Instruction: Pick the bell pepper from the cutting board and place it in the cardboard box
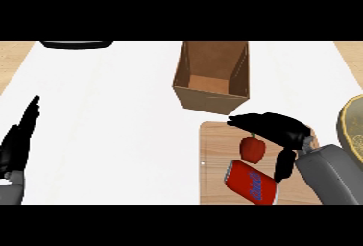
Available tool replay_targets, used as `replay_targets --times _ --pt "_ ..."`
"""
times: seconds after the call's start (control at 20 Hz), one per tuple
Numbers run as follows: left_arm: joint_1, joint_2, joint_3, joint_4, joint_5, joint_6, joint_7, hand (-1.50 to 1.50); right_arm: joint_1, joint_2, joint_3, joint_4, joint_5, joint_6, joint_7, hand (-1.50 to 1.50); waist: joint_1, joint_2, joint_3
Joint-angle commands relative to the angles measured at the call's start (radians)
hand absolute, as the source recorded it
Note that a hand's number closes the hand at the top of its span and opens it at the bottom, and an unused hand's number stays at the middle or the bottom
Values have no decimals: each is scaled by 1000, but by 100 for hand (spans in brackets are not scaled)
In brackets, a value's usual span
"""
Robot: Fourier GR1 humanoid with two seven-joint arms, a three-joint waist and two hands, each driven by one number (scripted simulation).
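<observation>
Partly hidden — bell pepper [251, 149] under right hand [278, 127] fingers [248, 121].

White counter [106, 120] flanked by pale wooden strips [16, 50] at both sides.

My right hand [273, 127] hangs with its fingers stretched out to the left and its thumb apart; my left hand [20, 139] rests open, fingers up.

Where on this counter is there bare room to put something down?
The widest free patch is the white counter between the resting left hand and the cardboard box. It is crowded at the cutting board: the red bell pepper, a red can and the right hand fill it.
</observation>
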Motion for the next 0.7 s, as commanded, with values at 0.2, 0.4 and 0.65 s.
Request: replay_targets --times 0.2,0.4,0.65 --pt "-4 12 40 14 0 -54 -19 0 48 89 26 36 123 -16 106 -150 1 1 0" --pt "-17 -52 18 48 -46 2 -52 0 -38 102 -1 210 173 -83 23 -150 6 3 1" --pt "-18 -21 34 -56 -20 -41 47 0 -32 151 3 176 249 -268 32 150 9 1 1"
